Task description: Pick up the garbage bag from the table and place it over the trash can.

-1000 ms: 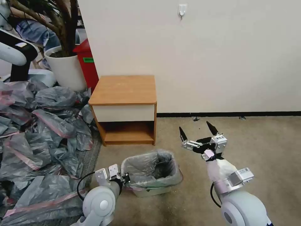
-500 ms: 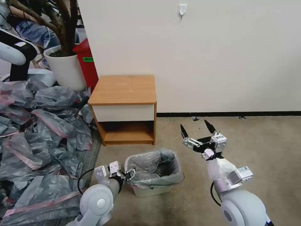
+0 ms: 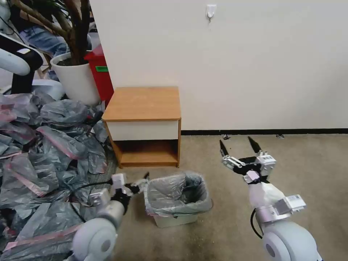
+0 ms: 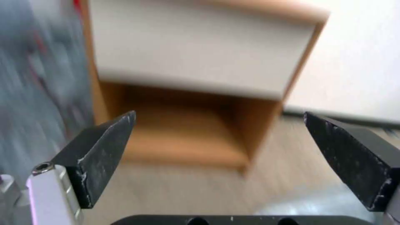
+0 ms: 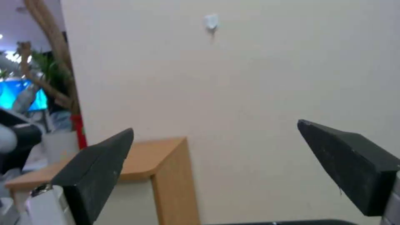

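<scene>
While draped over the trash can (image 3: 176, 219) on the floor before the table (image 3: 145, 125), garbage bag (image 3: 176, 195) lining its rim. Left gripper (image 3: 141, 182) just beside it, spread wide, empty. Right gripper (image 3: 239, 145) raised apart, also spread, empty.

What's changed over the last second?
The left gripper let go of the bag's rim and pulled back to the robot's left, fingers open. The right gripper, open, drifted to the right. The bag stays over the can; the table is unchanged.
</scene>
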Controlling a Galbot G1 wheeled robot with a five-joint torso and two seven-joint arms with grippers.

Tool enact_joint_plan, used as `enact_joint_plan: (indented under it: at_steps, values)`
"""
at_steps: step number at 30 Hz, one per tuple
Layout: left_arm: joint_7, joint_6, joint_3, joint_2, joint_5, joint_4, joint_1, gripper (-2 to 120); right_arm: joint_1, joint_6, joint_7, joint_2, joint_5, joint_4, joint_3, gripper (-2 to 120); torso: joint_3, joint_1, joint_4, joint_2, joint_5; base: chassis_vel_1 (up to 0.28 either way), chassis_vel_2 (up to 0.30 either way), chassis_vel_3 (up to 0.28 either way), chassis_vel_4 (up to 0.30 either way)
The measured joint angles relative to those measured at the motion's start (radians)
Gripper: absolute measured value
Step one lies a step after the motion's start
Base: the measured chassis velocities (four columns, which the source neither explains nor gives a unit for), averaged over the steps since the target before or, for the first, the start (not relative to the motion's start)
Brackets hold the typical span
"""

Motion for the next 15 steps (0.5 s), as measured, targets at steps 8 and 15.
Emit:
enact_joint_plan:
  at_steps: [8,15]
  values:
    - [0.096,-0.214,-0.106,-0.106,0.275,-0.006,0.101,100,-0.067,0.027,0.026,0.075,-0.175,-0.053,0.044,100,0.000,0.000,0.0000,0.000,0.0001,0.000,0.000,0.000,0.000]
    - [0.123,-0.300,-0.129,-0.178,0.363,0.075,0.131,100,-0.087,-0.066,-0.051,0.112,-0.259,-0.098,0.068,100,0.000,0.000,0.0000,0.000,-0.0002,0.000,0.000,0.000,0.000]
